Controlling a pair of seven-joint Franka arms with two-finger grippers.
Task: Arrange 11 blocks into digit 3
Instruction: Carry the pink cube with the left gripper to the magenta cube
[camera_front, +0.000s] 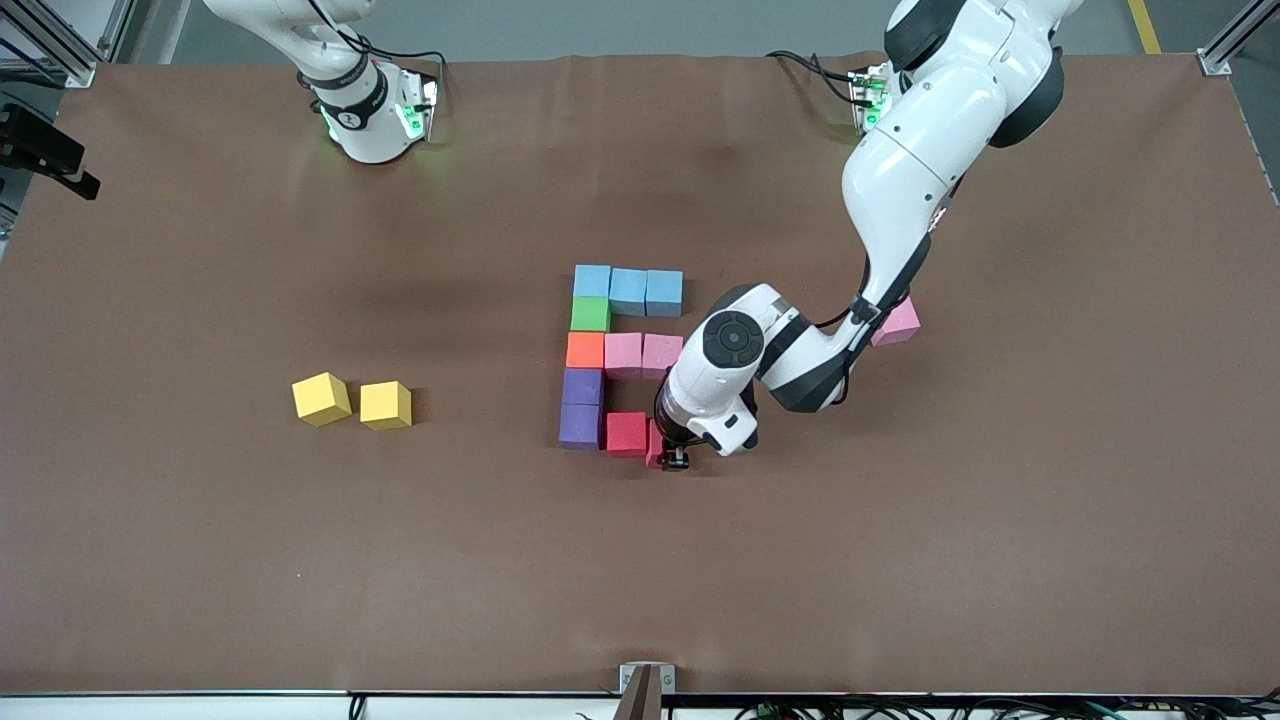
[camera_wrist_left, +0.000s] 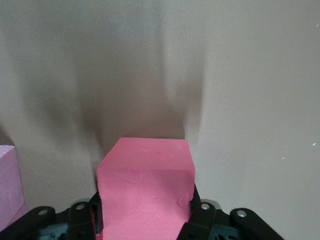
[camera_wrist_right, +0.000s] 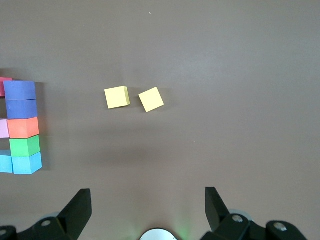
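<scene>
Left wrist view showed the left gripper (camera_wrist_left: 145, 222) pinching a red block (camera_wrist_left: 145, 192) between its fingers (camera_wrist_left: 200, 220), one finger on each side face of the cube. We noted the edge of a pink cube (camera_wrist_left: 10, 185) just beside it. In the front view that left gripper (camera_front: 672, 458) was down at the table, setting the red block (camera_front: 655, 445) against a second red cube (camera_front: 626, 433), so the two formed the bar of the digit 3 (camera_front: 620, 355) nearest the front camera. We logged no containers on the table (camera_front: 200, 550); every cube lay directly on its brown cover.

Working outward, we recorded the figure as follows: two purple cubes (camera_front: 581, 405), an orange cube (camera_front: 585, 350) and a green cube (camera_front: 590, 314) formed the column; two pink cubes (camera_front: 642, 354) touched the orange one as the middle bar; three light blue cubes (camera_front: 628, 289) made the bar farthest from the front camera. A stray pink cube (camera_front: 897, 323) lay apart toward the left arm's end, partly covered by the left arm, which came down from its base in a bent reach with the wrist pointing downward.

The right gripper (camera_wrist_right: 147, 207) waited high above the table with fingers spread wide and nothing between them. Two yellow cubes (camera_front: 351, 400) sat near each other toward the right arm's end, well apart from the figure.
</scene>
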